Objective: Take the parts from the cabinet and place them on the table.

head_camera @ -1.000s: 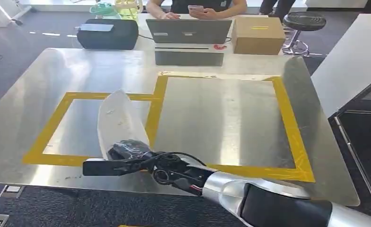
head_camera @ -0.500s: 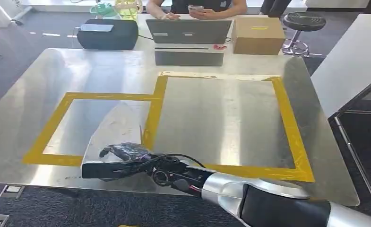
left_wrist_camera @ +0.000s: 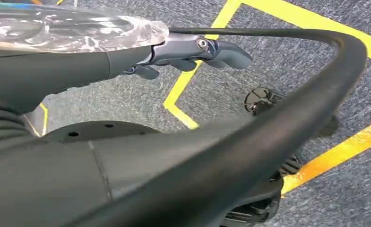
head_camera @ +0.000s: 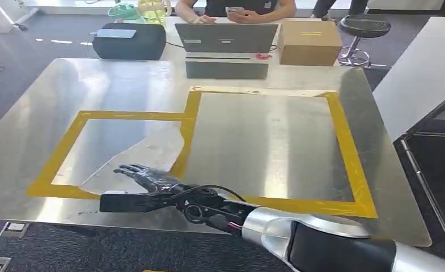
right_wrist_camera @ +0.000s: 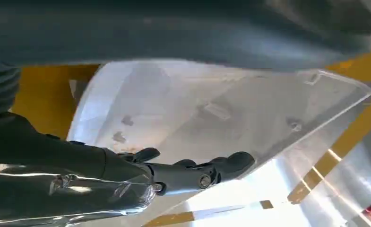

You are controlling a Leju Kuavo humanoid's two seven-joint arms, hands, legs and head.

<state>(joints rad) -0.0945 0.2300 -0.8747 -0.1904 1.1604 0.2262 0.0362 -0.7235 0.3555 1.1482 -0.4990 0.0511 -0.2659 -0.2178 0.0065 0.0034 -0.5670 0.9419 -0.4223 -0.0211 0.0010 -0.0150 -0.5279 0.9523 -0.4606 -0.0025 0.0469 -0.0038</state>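
A flat, pale plastic part (head_camera: pixel 143 156) lies on the steel table (head_camera: pixel 265 73), inside the left yellow-taped rectangle (head_camera: pixel 67 141). My right hand (head_camera: pixel 149 180) reaches in from the lower right, just above the part's near edge. Its fingers are stretched out and hold nothing. In the right wrist view the part (right_wrist_camera: pixel 211 109) lies flat across the yellow tape, and the dark fingers (right_wrist_camera: pixel 193 175) of my right hand extend beside its edge. My left hand (left_wrist_camera: pixel 193 49) hangs over the grey floor with its fingers out and nothing in them.
At the table's far edge stand a laptop (head_camera: pixel 227 37), a black case (head_camera: pixel 129 41) and a cardboard box (head_camera: pixel 309 42), with a person (head_camera: pixel 237 8) seated behind them. A larger taped rectangle (head_camera: pixel 344 147) lies to the right. A white counter (head_camera: pixel 418 73) runs along the right side.
The part was at my right hand, then turned clockwise and now lies flat on the table. The hand's fingers have spread and let it go.
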